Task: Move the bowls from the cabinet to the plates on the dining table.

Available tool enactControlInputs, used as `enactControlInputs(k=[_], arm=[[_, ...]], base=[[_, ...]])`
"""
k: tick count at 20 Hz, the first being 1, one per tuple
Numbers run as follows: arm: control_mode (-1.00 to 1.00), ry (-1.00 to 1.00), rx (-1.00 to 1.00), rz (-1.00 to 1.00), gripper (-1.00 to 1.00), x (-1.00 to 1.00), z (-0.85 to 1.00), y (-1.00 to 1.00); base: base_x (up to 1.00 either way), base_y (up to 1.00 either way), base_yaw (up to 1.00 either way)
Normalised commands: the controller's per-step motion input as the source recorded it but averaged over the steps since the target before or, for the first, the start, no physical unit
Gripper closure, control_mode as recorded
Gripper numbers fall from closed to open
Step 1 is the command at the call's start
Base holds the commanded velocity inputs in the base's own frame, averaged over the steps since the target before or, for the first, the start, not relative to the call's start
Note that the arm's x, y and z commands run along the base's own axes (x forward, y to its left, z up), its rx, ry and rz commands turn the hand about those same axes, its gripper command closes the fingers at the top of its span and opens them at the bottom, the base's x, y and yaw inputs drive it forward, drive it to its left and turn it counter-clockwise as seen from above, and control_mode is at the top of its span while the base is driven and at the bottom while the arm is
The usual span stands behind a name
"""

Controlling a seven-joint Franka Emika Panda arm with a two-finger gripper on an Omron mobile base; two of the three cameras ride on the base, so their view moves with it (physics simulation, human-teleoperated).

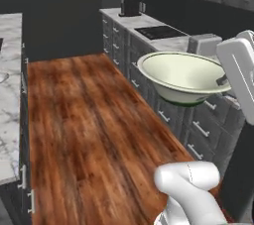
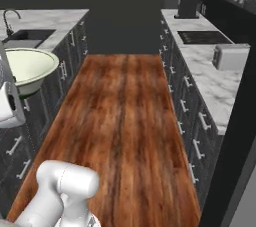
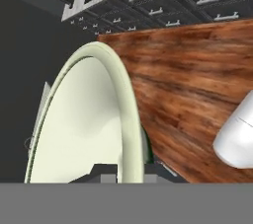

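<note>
Bowl point(image 1: 181, 76) rides above the wooden floor point(image 1: 94, 135), its rim clamped in the gripper point(image 3: 129, 171); it should stay level while carried toward the dining table point(image 1: 9, 85).

One cream-white bowl point(image 1: 182, 76) with a dark green band low on its outside sits at three o'clock in the left base view. On the right-hand counter stand one toaster point(image 2: 229, 57), one black cooktop point(image 2: 203, 37) and one dark coffee machine, running toward one o'clock. One sink point(image 2: 26, 34) with one faucet point(image 2: 7, 20) lies at ten o'clock.
</note>
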Motion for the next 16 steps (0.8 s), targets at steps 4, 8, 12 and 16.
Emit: enactControlInputs(k=[4, 8, 12, 16], arm=[[1.0, 0.0, 0.0, 0.0, 1.0, 0.0, 0.0, 0.0], [1.0, 0.0, 0.0, 0.0, 1.0, 0.0, 0.0, 0.0], [1.0, 0.0, 0.0, 0.0, 1.0, 0.0, 0.0, 0.0], [1.0, 0.0, 0.0, 0.0, 1.0, 0.0, 0.0, 0.0]], base=[[0.91, -0.56, -0.04], [1.0, -0.24, -0.03], [1.0, -0.05, 0.0], [1.0, -0.09, 0.0]])
